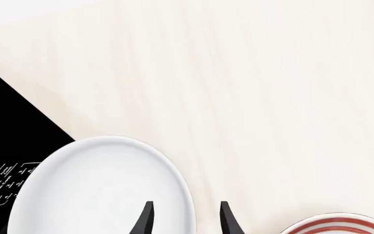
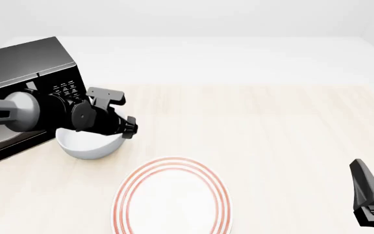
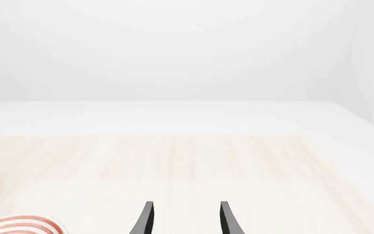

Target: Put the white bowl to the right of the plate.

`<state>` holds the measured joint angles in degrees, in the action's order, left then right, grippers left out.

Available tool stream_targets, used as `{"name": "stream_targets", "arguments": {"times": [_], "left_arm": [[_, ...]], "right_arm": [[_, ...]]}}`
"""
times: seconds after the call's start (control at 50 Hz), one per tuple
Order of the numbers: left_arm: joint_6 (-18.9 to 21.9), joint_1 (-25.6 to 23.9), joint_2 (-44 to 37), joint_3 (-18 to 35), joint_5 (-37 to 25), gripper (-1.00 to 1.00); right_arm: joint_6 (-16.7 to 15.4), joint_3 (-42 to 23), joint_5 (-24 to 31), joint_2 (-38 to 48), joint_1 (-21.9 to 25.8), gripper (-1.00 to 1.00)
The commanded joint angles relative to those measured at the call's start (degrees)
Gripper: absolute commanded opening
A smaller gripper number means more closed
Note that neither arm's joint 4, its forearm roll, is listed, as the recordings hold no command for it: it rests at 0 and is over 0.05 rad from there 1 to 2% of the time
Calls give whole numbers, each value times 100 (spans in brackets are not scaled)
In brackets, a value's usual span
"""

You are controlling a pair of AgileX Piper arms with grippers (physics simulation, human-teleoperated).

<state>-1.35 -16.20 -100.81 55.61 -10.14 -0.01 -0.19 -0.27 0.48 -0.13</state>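
Note:
The white bowl point(image 2: 89, 144) sits on the table just in front of the microwave, left of and beyond the plate point(image 2: 172, 197), a flat plate with red rings. My left gripper point(image 2: 112, 127) hovers over the bowl's right rim. In the left wrist view it is open point(image 1: 187, 219): one finger is over the bowl's inside point(image 1: 102, 187), the other outside the rim. The plate's edge point(image 1: 340, 225) shows beside it. My right gripper point(image 2: 372, 200) is open and empty at the near right, far from both; it also shows in the right wrist view point(image 3: 187, 219), with the plate's edge point(image 3: 18, 225).
A black microwave point(image 2: 18, 73) stands at the far left, close behind the bowl; its side shows in the left wrist view point(image 1: 11, 131). Bare light wood tabletop point(image 2: 291, 146) lies to the right of the plate.

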Motion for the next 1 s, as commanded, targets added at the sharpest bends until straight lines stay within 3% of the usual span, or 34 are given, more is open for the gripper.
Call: {"name": "stream_targets", "arguments": {"times": [0.02, 1.0], "left_arm": [[-30, -10, -96, -49, 94, 100], [-238, -146, -194, -253, 439, 100]], "right_arm": [[0, 0, 0, -2, 0, 100], [-1, 1, -14, 21, -4, 100]]}}
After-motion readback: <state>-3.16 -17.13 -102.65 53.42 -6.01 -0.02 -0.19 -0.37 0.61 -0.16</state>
